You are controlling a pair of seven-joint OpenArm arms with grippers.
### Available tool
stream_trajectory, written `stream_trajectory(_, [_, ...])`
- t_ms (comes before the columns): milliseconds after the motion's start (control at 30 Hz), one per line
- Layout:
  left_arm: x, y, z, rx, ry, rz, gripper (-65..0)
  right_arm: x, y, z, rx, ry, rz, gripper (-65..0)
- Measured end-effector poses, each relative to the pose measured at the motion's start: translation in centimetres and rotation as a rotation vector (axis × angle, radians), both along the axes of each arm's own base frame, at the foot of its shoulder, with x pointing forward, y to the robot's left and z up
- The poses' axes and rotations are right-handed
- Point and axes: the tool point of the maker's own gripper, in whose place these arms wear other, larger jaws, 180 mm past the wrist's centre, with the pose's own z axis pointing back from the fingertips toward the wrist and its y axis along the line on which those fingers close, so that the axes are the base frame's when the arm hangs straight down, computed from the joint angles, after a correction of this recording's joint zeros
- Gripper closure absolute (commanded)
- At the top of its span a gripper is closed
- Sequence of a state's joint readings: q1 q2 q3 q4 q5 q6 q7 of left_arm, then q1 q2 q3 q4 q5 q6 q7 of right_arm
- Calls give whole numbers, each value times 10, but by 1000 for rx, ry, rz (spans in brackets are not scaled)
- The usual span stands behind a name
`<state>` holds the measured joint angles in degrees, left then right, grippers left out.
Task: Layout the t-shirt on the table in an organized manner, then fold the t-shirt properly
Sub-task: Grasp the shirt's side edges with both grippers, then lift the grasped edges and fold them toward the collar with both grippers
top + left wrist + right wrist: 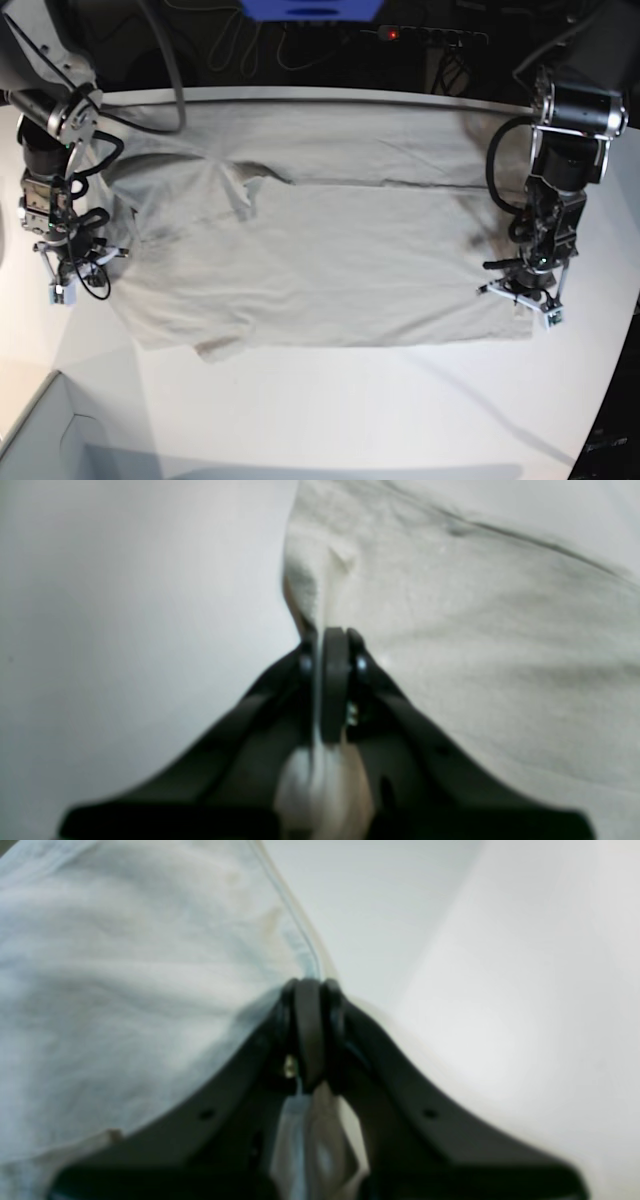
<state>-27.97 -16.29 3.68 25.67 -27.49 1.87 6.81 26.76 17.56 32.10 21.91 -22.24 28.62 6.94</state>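
left pincer (332, 635) clamped: t-shirt (330, 240) edge | right pincer (310, 985) clamped: t-shirt edge

Dark backdrop (300, 60), perhaps cables (240, 45), blue object (310, 9)

Setting: robotics lab or test bench. Evidence: two black robot arms, one at 9 o'clock (55, 200) and one at 3 o'clock (555, 190), mounted over a white table (350, 410); loose cables (230, 45), a power strip (430, 36) with a lit red switch and blue equipment (310, 10) at 12 o'clock.
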Motion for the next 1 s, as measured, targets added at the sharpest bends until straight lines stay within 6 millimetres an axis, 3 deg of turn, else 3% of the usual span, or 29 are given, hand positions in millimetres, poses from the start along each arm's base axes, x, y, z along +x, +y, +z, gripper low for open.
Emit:
stream_trajectory(133, [0, 0, 1, -2, 0, 1, 0, -1, 2, 3, 73, -48, -36, 0])
stream_trajectory(267, [0, -1, 0, -8, 4, 1, 0, -24, -1, 8, 86, -76, -7, 0])
stream_trajectory(333, [-4, -2, -3, -6, 2, -3, 0, -37, -5, 18, 55, -111, 16, 0])
stream_trajectory(400, [-6, -6, -2, -5, -8, -14, 0, -43, 4, 29, 25, -147, 54, 0])
stream_trajectory(533, [-13, -23, 4, -16, -26, -62, 0, -36, 30, 58, 0, -246, 105, 0])
stream_trajectory(633, [-24, -36, 8, -69, -9, -81, 0, -41, 30, 68, -27, -269, 120, 0])
stream_trajectory(833, [-25, 0, 51, -153, -88, 49, 0, -55, 7, 79, -21, -307, 49, 0])
stream_trajectory(1000, [-39, 3, 62, -158, -80, 46, 0, -73, 6, 90, -10, -348, 41, 0])
